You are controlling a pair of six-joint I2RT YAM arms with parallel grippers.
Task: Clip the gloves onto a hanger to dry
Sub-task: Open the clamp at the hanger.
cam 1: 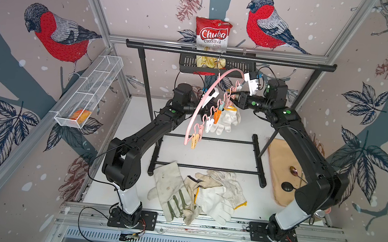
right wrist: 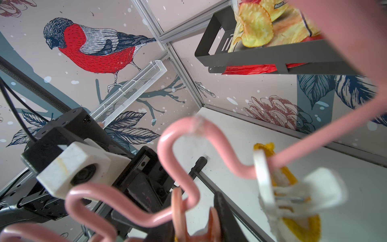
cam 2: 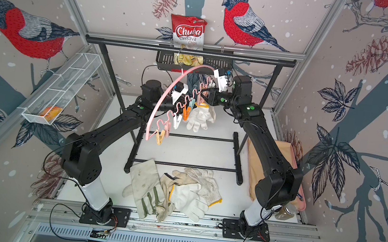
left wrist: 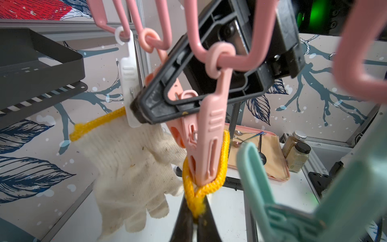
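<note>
The pink hanger (cam 1: 202,102) (cam 2: 163,100) hangs from the black rack with its row of clothespins tilted toward the front left. One knit glove (cam 1: 227,120) (left wrist: 129,167) dangles from it, held at one side of the cuff by a white clothespin (left wrist: 127,83) (right wrist: 270,194). My left gripper (left wrist: 196,218) is shut on the glove's yellow cuff edge, which wraps round the tip of a pink clothespin (left wrist: 209,136). My right gripper (right wrist: 196,215) (cam 1: 234,97) is shut on the handles of a pink clothespin. Several more gloves (cam 1: 194,193) (cam 2: 172,191) lie piled at the table's front.
The black garment rack (cam 1: 230,55) spans the back, its feet (cam 1: 259,159) on the table. Behind it a black shelf (cam 1: 187,63) holds a chips bag (cam 1: 212,36). A white wire basket (cam 1: 92,90) hangs at the left wall. A tan tray with spoons (cam 1: 282,166) and jars (left wrist: 297,155) sit right.
</note>
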